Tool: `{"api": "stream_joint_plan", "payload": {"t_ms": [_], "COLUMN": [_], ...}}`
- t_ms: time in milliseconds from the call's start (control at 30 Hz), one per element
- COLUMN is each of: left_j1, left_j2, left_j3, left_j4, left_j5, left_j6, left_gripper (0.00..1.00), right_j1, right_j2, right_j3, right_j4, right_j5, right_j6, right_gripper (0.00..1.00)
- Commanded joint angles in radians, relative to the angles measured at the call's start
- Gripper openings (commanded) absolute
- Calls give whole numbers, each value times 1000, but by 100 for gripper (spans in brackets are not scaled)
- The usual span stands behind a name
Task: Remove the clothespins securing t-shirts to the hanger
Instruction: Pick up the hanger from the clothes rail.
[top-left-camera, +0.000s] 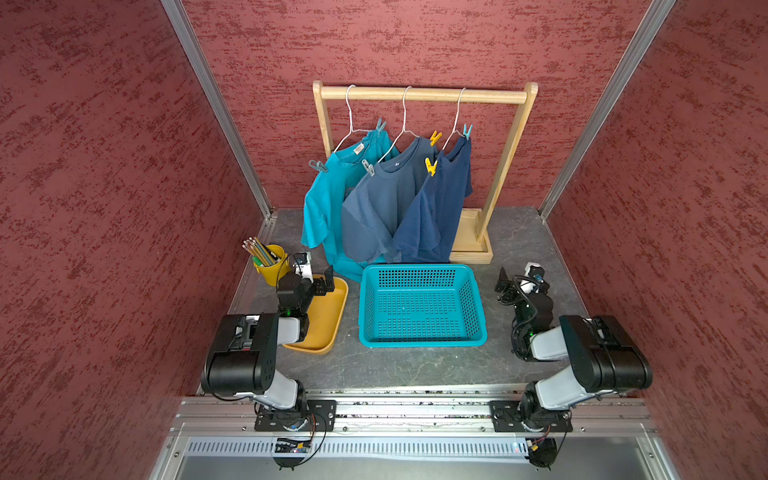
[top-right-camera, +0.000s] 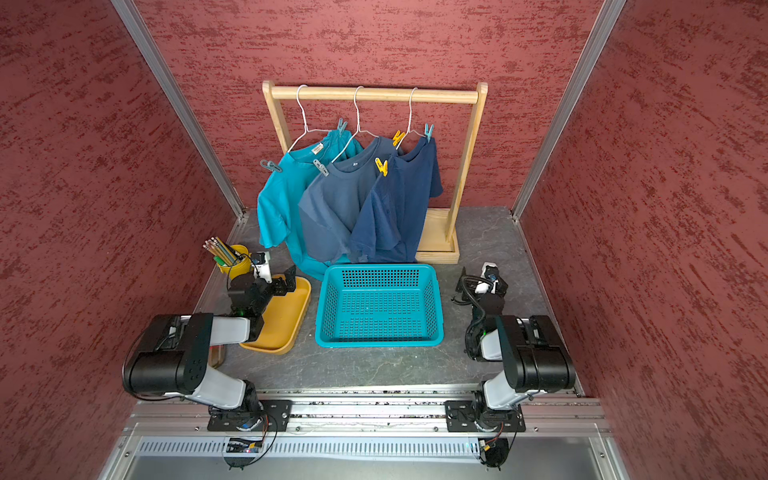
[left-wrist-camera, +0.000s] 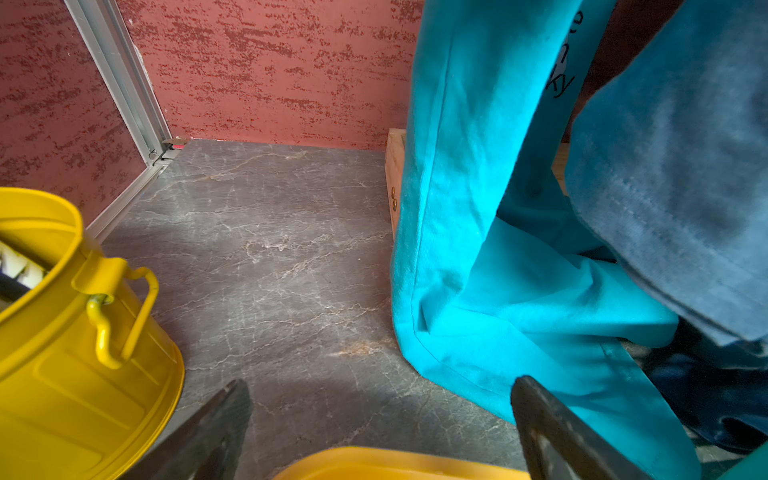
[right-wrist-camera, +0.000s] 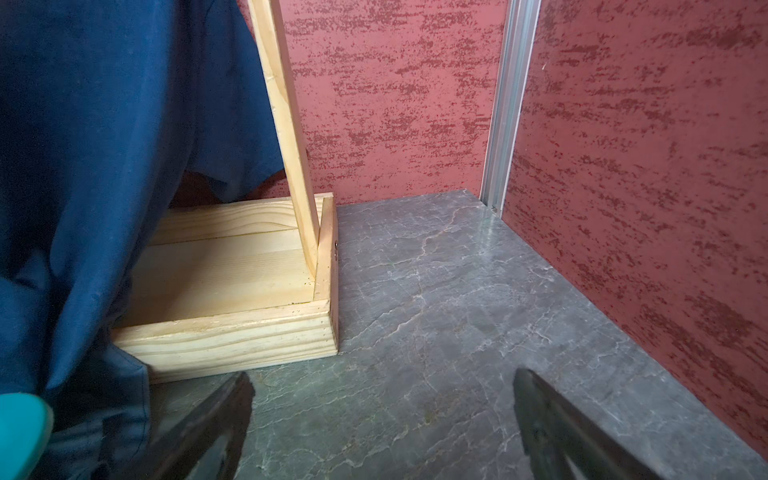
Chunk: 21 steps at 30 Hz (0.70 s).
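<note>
Left of centre in both top views, the left pincer (top-left-camera: 316, 277) gaped wide and empty by the yellow tray (top-left-camera: 328, 328). At upper centre, six clothespins (top-left-camera: 431, 166) clipped the t-shirts (top-left-camera: 386, 199) to hangers. At right, the right pincer (top-left-camera: 519, 279) gaped wide and empty.

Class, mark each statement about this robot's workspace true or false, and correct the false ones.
1. Three t-shirts hang from the wooden rack. True.
2. All the clothespins are yellow. False: two are yellow, four teal or grey-blue.
3. The teal basket holds a shirt. False: nothing shows inside it.
4. The left gripper has open jaws. True.
5. The right gripper holds a clothespin. False: its jaws are open and hold nothing.
6. Pencils stand in a yellow bucket. True.
</note>
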Motion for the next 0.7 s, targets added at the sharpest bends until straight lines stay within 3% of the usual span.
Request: {"api": "stream_joint_plan", "payload": {"t_ms": [0, 500, 667], "left_j1": [5, 7, 2], "left_j2": [12, 8, -58], "left_j3": [14, 9, -24], "left_j4": [11, 20, 24], "left_j5": [12, 15, -18], "left_j6": [10, 8, 1], "left_gripper": [100, 99, 99], "right_j1": [-6, -5, -5], "right_j2": [-7, -9, -43], "right_j3": [17, 12, -43], "right_j4": [43, 51, 124], "right_j5": [15, 12, -82], "right_j6": [7, 7, -26], "right_gripper": [99, 99, 99]}}
